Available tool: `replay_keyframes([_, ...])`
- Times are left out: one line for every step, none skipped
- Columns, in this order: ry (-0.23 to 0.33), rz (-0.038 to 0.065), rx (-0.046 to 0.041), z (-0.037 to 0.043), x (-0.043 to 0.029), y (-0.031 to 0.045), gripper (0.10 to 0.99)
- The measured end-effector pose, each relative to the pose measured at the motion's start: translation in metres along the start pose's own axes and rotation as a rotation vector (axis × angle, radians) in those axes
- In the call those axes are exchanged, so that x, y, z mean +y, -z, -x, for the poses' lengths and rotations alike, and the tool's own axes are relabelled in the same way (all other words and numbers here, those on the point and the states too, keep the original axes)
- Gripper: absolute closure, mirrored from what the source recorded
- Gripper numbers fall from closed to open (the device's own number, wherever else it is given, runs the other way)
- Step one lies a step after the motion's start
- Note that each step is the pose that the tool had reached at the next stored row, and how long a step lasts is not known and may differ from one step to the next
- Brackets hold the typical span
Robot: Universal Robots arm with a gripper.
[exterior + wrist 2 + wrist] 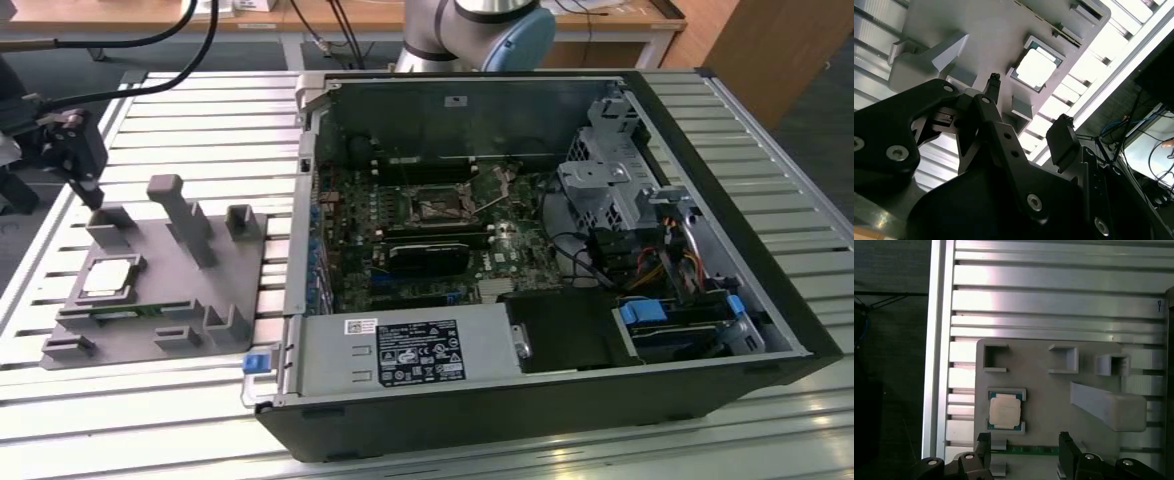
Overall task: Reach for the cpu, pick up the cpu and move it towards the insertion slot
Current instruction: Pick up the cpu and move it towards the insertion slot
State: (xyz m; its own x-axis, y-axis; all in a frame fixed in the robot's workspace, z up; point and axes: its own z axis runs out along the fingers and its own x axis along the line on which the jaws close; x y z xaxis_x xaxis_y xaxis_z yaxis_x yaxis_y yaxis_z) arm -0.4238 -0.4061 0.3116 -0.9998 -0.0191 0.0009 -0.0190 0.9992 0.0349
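Observation:
The cpu (110,278) is a small silver square lying flat in a recess of the grey fixture plate (234,275), at the exterior view's left. Both wrist views show it too: cpu (1036,67), cpu (1005,410). My gripper (83,185) hangs above the far left corner of the plate, a little beyond the cpu and clear of it. The black fingers (983,446) stand apart with nothing between them, and the gripper (1024,447) (1026,112) is open. The insertion slot (438,207) sits on the motherboard inside the open computer case, well off to the exterior view's right.
Upright grey fixture blocks (180,215) rise from the plate beside the cpu. The case wall (310,160) stands between the plate and the motherboard. A long black card (427,255) lies just in front of the slot. A slotted aluminium table (147,420) carries everything.

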Motion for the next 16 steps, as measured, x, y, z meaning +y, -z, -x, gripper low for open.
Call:
replay_keyframes([0.0, 0.0, -0.0001, -0.0003, -0.0001, -0.001, 0.439])
replay_keyframes([0.0, 0.0, 0.0, -0.0005, -0.0001, -0.0019, 0.439])
replay_keyframes([0.0, 0.0, 0.0, -0.0007, -0.0001, -0.0029, 0.439])
replay_keyframes([0.0, 0.0, 0.0, -0.001, -0.0001, -0.0039, 0.439])
replay_keyframes([0.0, 0.0, 0.0, -0.0012, -0.0002, -0.0048, 0.439])
replay_keyframes([0.0, 0.0, 0.0, -0.0014, -0.0002, -0.0057, 0.439])
replay_keyframes([0.0, 0.0, 0.0, -0.0016, -0.0002, -0.0066, 0.439])
replay_keyframes([0.0, 0.0, -0.0001, -0.0018, -0.0002, -0.0076, 0.439])
replay_keyframes([0.0, 0.0, 0.0, -0.002, -0.0003, -0.0087, 0.439])
replay_keyframes([0.0, -0.001, 0.0, -0.0024, -0.0003, -0.0098, 0.439])
replay_keyframes([0.0, -0.001, 0.0, -0.0027, -0.0003, -0.0108, 0.439])
replay_keyframes([0.0, -0.001, 0.0, -0.003, -0.0004, -0.0118, 0.439])
replay_keyframes([0.0, -0.001, 0.0, -0.0034, -0.0004, -0.0129, 0.439])
replay_keyframes([0.0, -0.001, 0.0001, -0.004, -0.0004, -0.0139, 0.439])
replay_keyframes([0.0, -0.001, 0.0003, -0.0051, -0.0004, -0.015, 0.439])
replay_keyframes([0.0, -0.001, 0.0, -0.0058, -0.0005, -0.0164, 0.439])
